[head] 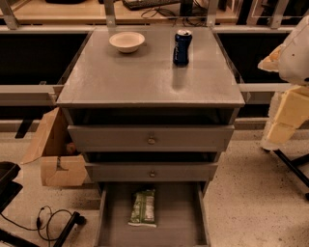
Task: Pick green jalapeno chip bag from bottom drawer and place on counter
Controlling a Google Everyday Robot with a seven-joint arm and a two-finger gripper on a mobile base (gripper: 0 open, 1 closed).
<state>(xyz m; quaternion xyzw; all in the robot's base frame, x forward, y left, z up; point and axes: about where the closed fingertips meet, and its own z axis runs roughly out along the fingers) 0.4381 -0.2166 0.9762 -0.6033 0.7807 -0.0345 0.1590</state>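
While your gripper (285, 120) hangs at the far right of the view, off to the side of the cabinet at roughly top-drawer height, it's fully open.

Quick count: three grey drawers, one bag, one can, one bowl. The bottom drawer (181, 217) is pulled out toward you, and the green jalapeno chip bag (143, 207) lies flat on its floor, long side running front to back, a bit left of centre. It touches neither side wall, and there's more bare floor on its right than on its left. The two upper drawers (150, 139), each with a small round knob, sit above the back end of the open one, so the middle front hangs just behind the bag's far end.

Up on the counter (145, 82) you've got a white bowl (127, 41) at the back left and a blue can (182, 47) standing upright at the back right, well apart from each other. A broad open stretch of grey runs in front of both, right up to the front edge.

Around the cabinet: a cardboard box (53, 154) sits just beside its left side, loose black cables (48, 219) lie on the floor at lower left, and a tan desk (63, 10) runs behind.
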